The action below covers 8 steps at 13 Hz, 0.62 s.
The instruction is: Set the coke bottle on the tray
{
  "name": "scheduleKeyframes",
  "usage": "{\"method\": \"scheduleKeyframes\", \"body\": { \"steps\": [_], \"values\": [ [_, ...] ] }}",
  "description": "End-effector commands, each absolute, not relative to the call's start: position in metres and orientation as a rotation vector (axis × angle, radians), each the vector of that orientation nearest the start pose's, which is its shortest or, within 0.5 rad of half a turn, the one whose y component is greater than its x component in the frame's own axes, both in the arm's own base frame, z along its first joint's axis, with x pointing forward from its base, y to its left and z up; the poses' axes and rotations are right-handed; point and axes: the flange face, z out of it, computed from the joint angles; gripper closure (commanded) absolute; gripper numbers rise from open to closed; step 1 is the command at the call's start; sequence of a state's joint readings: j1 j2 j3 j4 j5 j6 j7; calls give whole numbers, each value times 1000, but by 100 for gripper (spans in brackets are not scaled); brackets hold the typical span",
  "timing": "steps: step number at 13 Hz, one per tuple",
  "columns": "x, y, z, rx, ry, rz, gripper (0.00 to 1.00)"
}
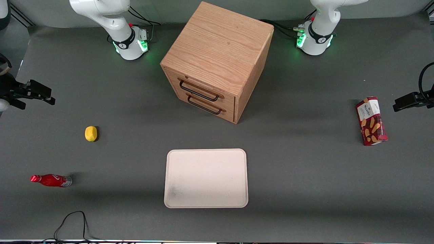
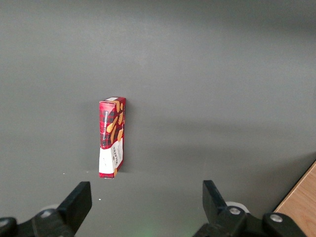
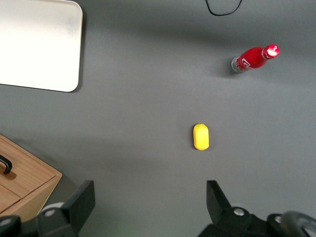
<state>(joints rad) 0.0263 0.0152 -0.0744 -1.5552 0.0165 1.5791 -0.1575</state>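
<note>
The coke bottle (image 1: pixel 51 180) is small and red, with a red cap and a silvery base. It sits on the dark table toward the working arm's end, near the front edge, and also shows in the right wrist view (image 3: pixel 252 58). The cream tray (image 1: pixel 206 178) lies empty in front of the cabinet, nearer the front camera; one corner of it shows in the right wrist view (image 3: pixel 39 44). My right gripper (image 1: pixel 51 96) (image 3: pixel 150 195) is open and empty. It hangs above the table at the working arm's end, farther from the front camera than the bottle and well apart from it.
A yellow lemon (image 1: pixel 91 133) (image 3: pixel 201 137) lies between the gripper and the bottle. A wooden two-drawer cabinet (image 1: pixel 217 57) stands mid-table. A red biscuit box (image 1: pixel 371 121) lies toward the parked arm's end. A black cable (image 1: pixel 71 223) loops at the front edge near the bottle.
</note>
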Motion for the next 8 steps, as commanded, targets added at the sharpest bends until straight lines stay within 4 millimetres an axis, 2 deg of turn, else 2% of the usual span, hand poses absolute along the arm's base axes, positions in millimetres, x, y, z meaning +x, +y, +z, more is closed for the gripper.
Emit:
{"method": "scheduleKeyframes", "body": {
  "steps": [1,6,8],
  "values": [
    [560,-24,629,-3147,-142,-1,0],
    [560,-32,630,-3150,-104,-6,0],
    [564,-47,625,-3149,-68,-1,0]
  ]
}}
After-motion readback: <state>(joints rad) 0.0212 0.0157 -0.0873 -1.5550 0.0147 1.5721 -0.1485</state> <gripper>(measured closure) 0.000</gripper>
